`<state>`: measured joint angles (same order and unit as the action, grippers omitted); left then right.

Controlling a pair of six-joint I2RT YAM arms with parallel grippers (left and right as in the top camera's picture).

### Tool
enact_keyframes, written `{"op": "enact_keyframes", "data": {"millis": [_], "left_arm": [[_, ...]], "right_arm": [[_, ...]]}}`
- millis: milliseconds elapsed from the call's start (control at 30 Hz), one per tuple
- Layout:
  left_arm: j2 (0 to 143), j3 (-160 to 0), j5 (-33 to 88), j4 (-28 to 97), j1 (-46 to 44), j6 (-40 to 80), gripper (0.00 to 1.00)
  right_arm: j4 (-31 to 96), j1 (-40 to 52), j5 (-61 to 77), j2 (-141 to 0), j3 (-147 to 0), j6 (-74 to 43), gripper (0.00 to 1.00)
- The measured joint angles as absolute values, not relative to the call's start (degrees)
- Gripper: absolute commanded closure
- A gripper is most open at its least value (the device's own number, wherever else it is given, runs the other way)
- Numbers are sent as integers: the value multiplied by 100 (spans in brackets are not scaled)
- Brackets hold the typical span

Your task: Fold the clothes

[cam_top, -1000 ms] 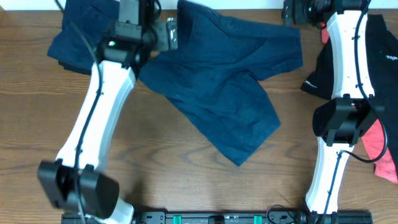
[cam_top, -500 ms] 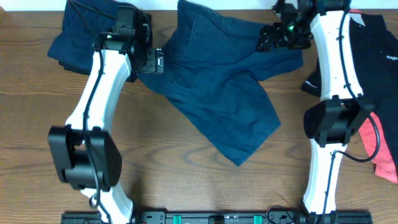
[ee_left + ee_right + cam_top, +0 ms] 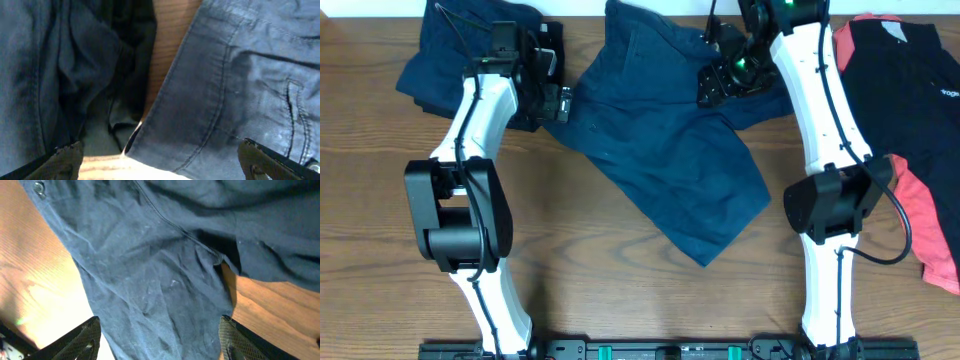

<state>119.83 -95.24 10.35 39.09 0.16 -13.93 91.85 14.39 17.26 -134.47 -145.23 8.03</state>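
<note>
a soft dark navy trouser-like garment [image 3: 670,150] sprawls across the upper centre of the brown wooden bench [image 3: 600,290] — left pincer [image 3: 556,100] and right pincer [image 3: 713,85] hover at its upper edges, splayed (gripping nothing).

spread trousers [image 3: 670,150] at centre of table [image 3: 380,220], reaching far edge; bunched trousers [image 3: 445,60] far left, strip of table between them; shirt [image 3: 910,90] at right edge; left gripper [image 3: 558,98] over that strip, right gripper [image 3: 712,82] above spread trousers' right part
</note>
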Motion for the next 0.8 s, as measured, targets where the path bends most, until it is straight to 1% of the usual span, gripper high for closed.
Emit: {"op": "enact_keyframes", "data": {"millis": [67,233,267,300,333,367,400,433,467,500,533,633,700,800], "left_arm": [[12020,-9526,1085,3785,10,-1500,0],[12241,-9526,1177,3664,-12,-1640,8],[12307,-9526,1190,3660,-12,-1653,11],[12372,-9526,1192,3658,-10,-1662,17],[12427,-9526,1201,3662,-10,-1651,28],[12484,-9526,1212,3671,-10,-1664,52],[12527,-9526,1214,3695,-12,-1649,66],[12562,-9524,1214,3730,-12,-1664,76],[12582,-9524,1221,3771,-12,-1656,81],[12584,-9524,1229,3846,-12,-1647,90],[12584,-9524,1238,3953,-12,-1599,94],[12580,-9535,1256,4469,-10,-1476,94],[12569,-9542,1271,4952,-12,-1302,94],[12521,-9548,1293,5673,-12,-956,94]], "right_arm": [[9144,1470,1702,-13388,-14523,803,28],[9153,1544,1688,-13152,-14523,816,31],[9183,1575,1678,-13096,-14523,819,33],[9212,1601,1671,-13037,-14523,819,35],[9238,1627,1669,-12991,-14523,825,36],[9264,1662,1643,-12929,-14523,823,36],[9282,1688,1614,-12884,-14523,823,37],[9303,1712,1566,-12833,-14523,823,39],[9317,1752,1514,-12787,-14523,819,41],[9336,1765,1444,-12742,-14523,814,42],[9358,1776,1402,-12702,-14523,805,43],[9480,1791,1291,-12569,-14523,788,47],[9644,1791,1227,-12503,-14523,762,51],[9712,1793,1175,-12464,-14521,679,51]]}}
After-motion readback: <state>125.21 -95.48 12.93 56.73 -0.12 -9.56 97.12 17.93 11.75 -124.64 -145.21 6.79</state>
